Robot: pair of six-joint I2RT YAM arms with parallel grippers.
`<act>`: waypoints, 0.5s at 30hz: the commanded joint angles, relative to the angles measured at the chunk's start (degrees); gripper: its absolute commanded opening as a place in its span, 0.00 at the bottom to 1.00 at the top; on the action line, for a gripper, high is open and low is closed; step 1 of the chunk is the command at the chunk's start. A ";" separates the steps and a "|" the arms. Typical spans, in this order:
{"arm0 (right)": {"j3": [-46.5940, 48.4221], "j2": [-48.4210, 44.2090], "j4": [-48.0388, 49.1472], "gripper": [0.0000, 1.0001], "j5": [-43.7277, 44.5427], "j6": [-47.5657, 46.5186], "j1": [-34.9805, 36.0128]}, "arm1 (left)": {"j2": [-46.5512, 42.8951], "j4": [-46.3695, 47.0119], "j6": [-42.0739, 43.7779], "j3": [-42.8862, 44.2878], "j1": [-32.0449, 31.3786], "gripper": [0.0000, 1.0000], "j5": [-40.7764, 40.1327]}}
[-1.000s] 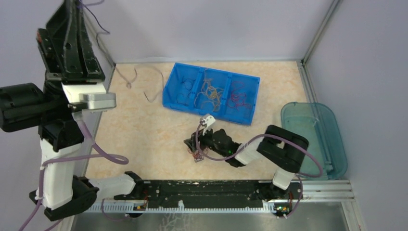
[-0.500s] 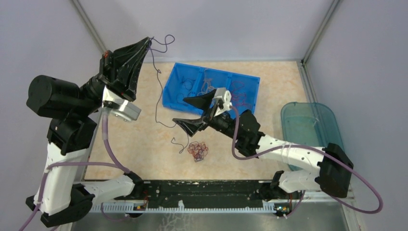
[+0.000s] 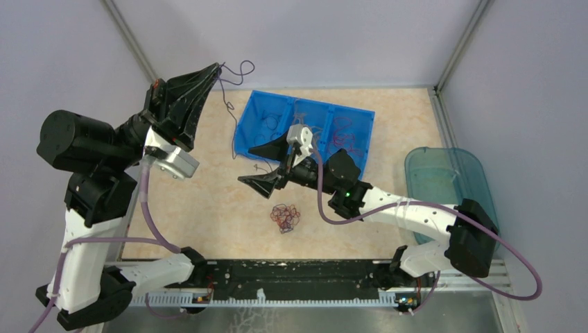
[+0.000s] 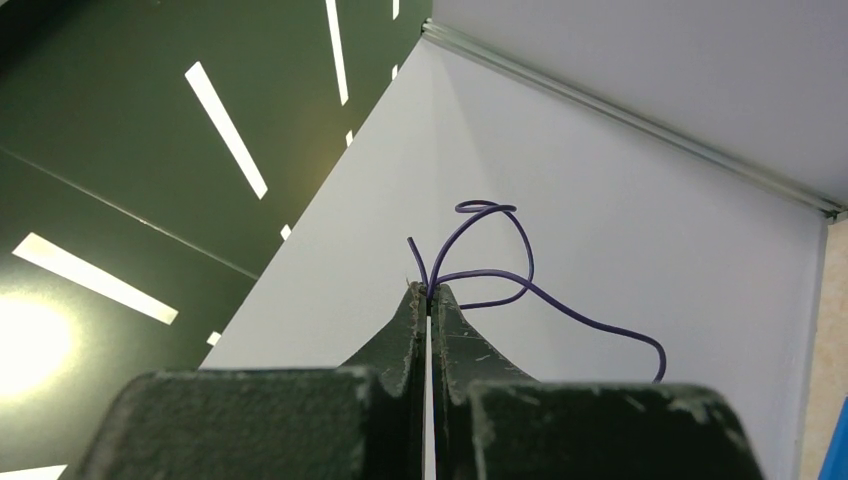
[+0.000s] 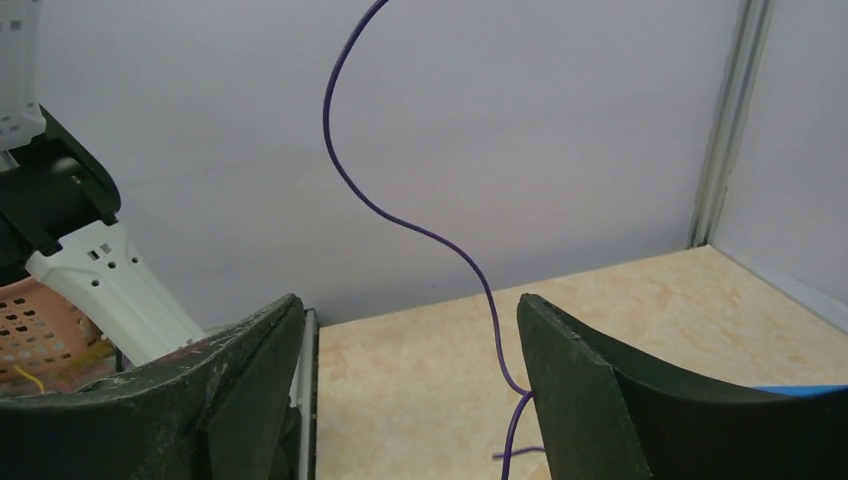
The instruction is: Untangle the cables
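A thin purple cable (image 3: 229, 105) hangs from my left gripper (image 3: 219, 67), which is raised high at the back left and shut on its upper end (image 4: 497, 272). Its fingertips (image 4: 430, 292) are pressed together. The strand drops between the wide-apart fingers of my open right gripper (image 3: 261, 165), which hovers above the table near the blue bin's front left corner. In the right wrist view the cable (image 5: 478, 268) touches the right finger (image 5: 570, 370). A small tangle of red and dark cables (image 3: 284, 216) lies on the table below. More cables sit sorted in the bin's three compartments.
A translucent teal tub (image 3: 478, 208) stands at the table's right edge. Grey walls close in the left, back and right sides. The arms' black base rail (image 3: 291, 274) runs along the near edge. A pink perforated basket (image 5: 40, 325) shows beyond the table's near edge.
My right gripper rose from the tangle and swung left around the hanging strand. The left gripper came down over the back left, still holding the purple cable.
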 commanded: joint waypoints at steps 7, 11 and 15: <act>8.36 3.53 -1.33 0.68 -1.40 -1.61 0.47 | -1.27 -0.23 -1.41 -1.32 -0.34 0.00 1.40; 9.21 4.56 0.16 0.53 -1.87 -1.26 0.46 | -1.72 -0.23 -1.92 -2.26 -0.34 0.00 1.03; 9.97 4.89 -0.30 0.20 -1.41 -1.25 0.48 | -2.36 -0.25 -3.82 -4.13 -0.34 0.00 -0.08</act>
